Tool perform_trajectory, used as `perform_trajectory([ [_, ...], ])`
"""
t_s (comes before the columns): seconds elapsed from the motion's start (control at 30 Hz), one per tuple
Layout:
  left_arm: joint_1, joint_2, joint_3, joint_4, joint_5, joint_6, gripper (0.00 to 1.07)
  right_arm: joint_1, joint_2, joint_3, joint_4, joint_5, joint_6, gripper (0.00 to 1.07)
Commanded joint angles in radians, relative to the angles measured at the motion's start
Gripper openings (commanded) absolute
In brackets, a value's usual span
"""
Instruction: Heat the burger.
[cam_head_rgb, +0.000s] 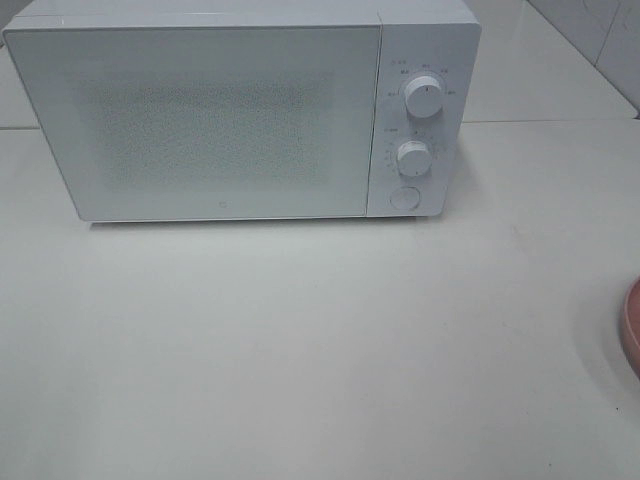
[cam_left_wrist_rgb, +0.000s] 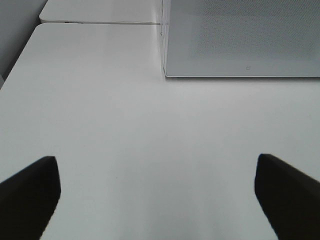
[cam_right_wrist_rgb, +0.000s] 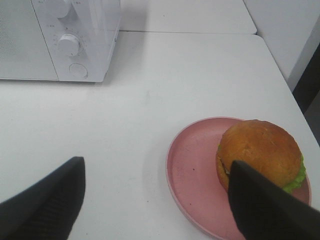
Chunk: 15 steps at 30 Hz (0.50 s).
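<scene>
My view: burger (cam_right_wrist_rgb: 260, 150) on pink plate (cam_right_wrist_rgb: 192, 167) near the table's (cam_head_rgb: 300, 340) right edge; closed microwave (cam_head_rgb: 200, 115) at rear. Left end effector (cam_left_wrist_rgb: 157, 197) and right end effector (cam_right_wrist_rgb: 157, 200) spread apart, empty.

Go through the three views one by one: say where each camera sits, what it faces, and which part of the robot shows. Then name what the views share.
Exterior high: mounted above, looking down at the closed microwave on the white table; no robot part shows.
Left wrist: on the left arm, facing the microwave's door; the open left gripper frames bare table.
Right wrist: on the right arm, facing the burger on the pink plate; the open right gripper shows.
Shared: all three show the microwave; the plate's edge also appears in the exterior view.
</scene>
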Motion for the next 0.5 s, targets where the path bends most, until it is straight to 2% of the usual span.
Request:
perform_trajectory([
  [0.03, 0.001, -0.026, 0.002, -0.007, -0.006, 0.000, 0.98, -0.003, -0.025, 0.003, 0.002, -0.014, 0.004, 0.74],
  [0.5, 0.001, -0.025, 0.002, -0.007, -0.006, 0.001, 0.98, -0.003, -0.025, 0.003, 0.002, -0.014, 0.004, 0.74],
])
